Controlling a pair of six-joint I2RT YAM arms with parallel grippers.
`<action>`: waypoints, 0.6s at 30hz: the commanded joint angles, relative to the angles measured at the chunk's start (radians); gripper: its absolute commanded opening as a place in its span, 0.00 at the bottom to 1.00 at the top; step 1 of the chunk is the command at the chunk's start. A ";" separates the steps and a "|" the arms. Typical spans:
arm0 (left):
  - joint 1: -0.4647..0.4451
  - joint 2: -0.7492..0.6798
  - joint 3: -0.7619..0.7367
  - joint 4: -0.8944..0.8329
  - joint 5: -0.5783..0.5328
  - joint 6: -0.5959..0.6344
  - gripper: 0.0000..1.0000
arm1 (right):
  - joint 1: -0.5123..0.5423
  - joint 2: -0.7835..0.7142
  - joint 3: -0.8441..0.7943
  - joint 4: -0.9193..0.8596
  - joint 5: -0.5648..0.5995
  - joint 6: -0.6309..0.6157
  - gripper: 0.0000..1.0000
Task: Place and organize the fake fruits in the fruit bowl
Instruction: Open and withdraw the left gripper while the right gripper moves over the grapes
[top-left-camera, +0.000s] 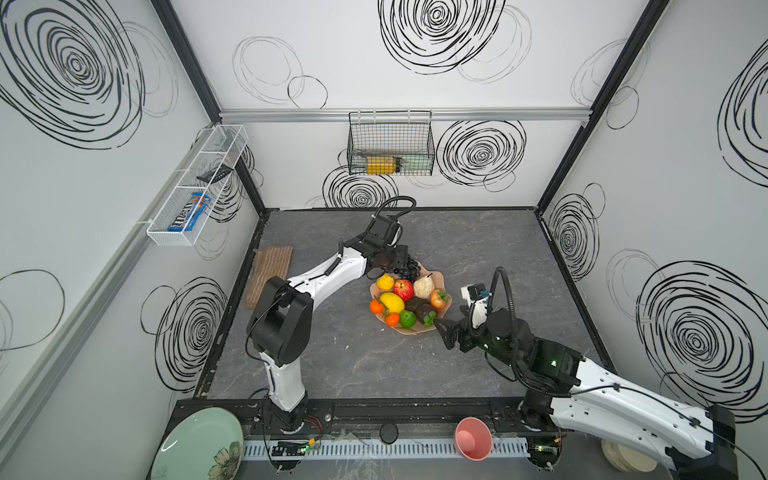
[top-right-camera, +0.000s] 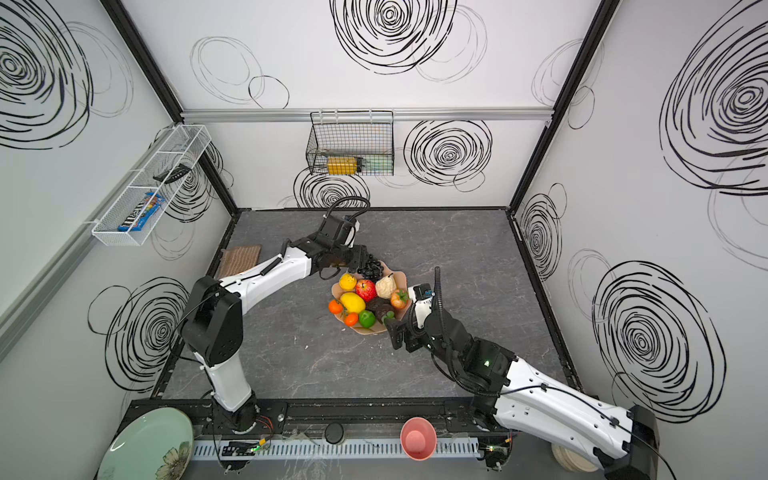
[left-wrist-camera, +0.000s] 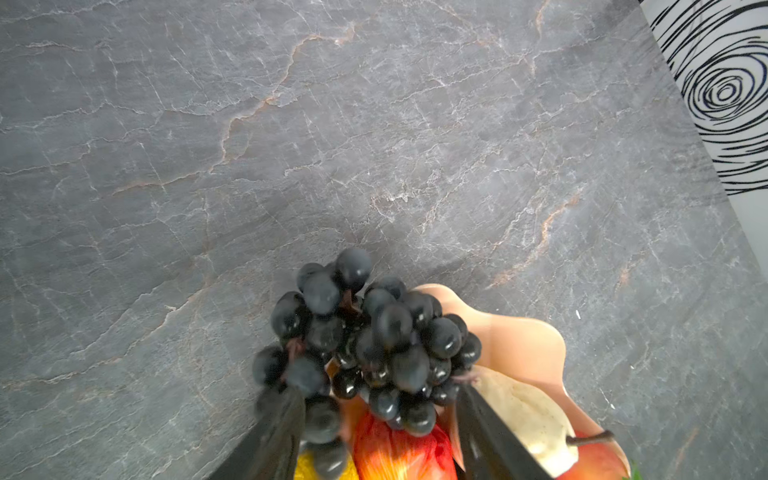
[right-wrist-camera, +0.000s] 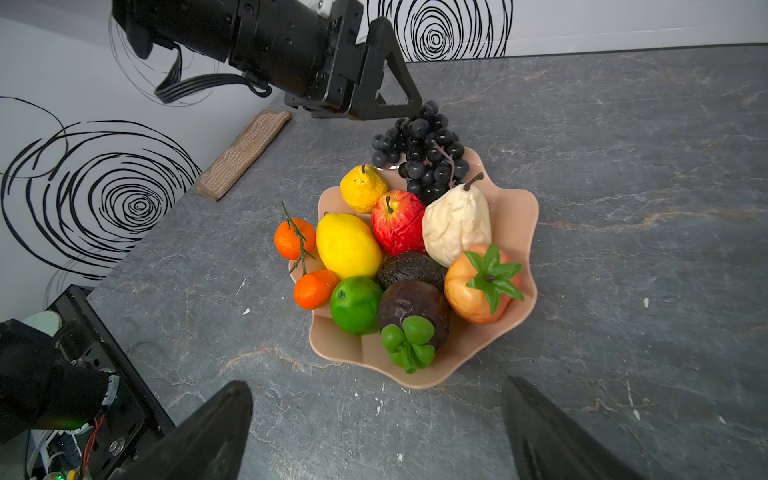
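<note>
Nearest the cam, a pale green plate (top-left-camera: 195, 444) and a pink cup (top-left-camera: 473, 438) are sitting on the front rail, off the grey table (top-left-camera: 374, 365). Next in, the right gripper (top-left-camera: 444, 329) is hovering just beside the near-right rim of the fruit bowl (right-wrist-camera: 513, 232). Its jaws are standing wide apart w/ nothing btwn them, only bare tabletop showing there in the right wrist view.

The bowl is sitting approx mid-table, and the fake fruits are lying packed inside it. At the near side, a lime (right-wrist-camera: 355, 305), a dark purple fruit (right-wrist-camera: 413, 303) w/ a green cap and an orange-toned fruit (right-wrist-camera: 478, 291) w/ green leaves are resting. Behind them, an avocado (right-wrist-camera: 411, 268), a big lemon (right-wrist-camera: 347, 245) and two small oranges (right-wrist-camera: 291, 239) on a twig are lying, the oranges right at the rim on the left arm's side. Further back, a red apple (right-wrist-camera: 397, 222), a beige pear (right-wrist-camera: 455, 224) and a small yellow fruit (right-wrist-camera: 363, 189) are leaning together.

At the far rim, the black grape bunch (right-wrist-camera: 424, 153) is draping partly over the edge. The left gripper (left-wrist-camera: 376, 395) is hanging over it, fingers part-open on either side of the bunch. The left wrist view is blurring there, so can't tell if they're pinching the grapes or clear of them.

Beyond, a woven mat (top-left-camera: 270, 274) is lying by the left wall, and a black wire basket (top-left-camera: 357, 137) is hanging on the back wall.
</note>
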 joint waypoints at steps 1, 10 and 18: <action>0.013 -0.042 -0.014 0.044 0.010 -0.005 0.65 | -0.003 -0.011 0.011 0.011 0.013 0.015 0.98; 0.033 -0.008 0.007 0.027 -0.055 -0.005 0.68 | -0.005 -0.007 0.017 0.009 0.019 0.013 0.98; 0.063 0.016 0.009 0.050 -0.028 -0.023 0.72 | -0.030 0.016 0.052 0.003 0.016 -0.029 0.97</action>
